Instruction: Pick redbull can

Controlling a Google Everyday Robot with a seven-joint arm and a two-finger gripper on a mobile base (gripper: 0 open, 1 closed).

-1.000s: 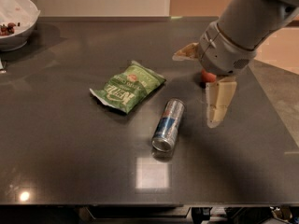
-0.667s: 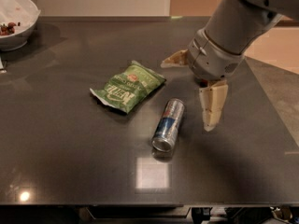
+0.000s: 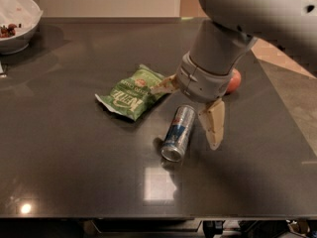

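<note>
**Straddle the can across its body before closing**

Nearest, lower part of frame: dark bench (image 3: 74,182), bare here w/ a glare patch. Just above it, ctr frame, the redbull can (image 3: 178,132) lies on its side. Its silver end faces the camera and its far end angles up-right. Nothing seems to be touching it.

The end effector (image 3: 184,117) hangs over the can's far end, spread wide open & holding nothing. One finger (image 3: 213,125) points down just right of the can. The other sticks out to the left, toward the green chip bag (image 3: 130,92) lying just up-left of the can.

Step in hand, as I read it: line up & descend for the grasp. To do it well:
- Turn the wrist so the fingers sit either side of the can, across its long axis.
- Aim mid-body, not at the end.
- Get low enough that the pads meet the can's round sides squarely.
- Close gently, since a can on its side may roll.
- Keep the left-pointing finger off the bag.

Further back, right of ctr, a red apple (image 3: 234,81) peeks out behind the wrist. A white bowl (image 3: 20,31) sits upper left, well apart.
</note>
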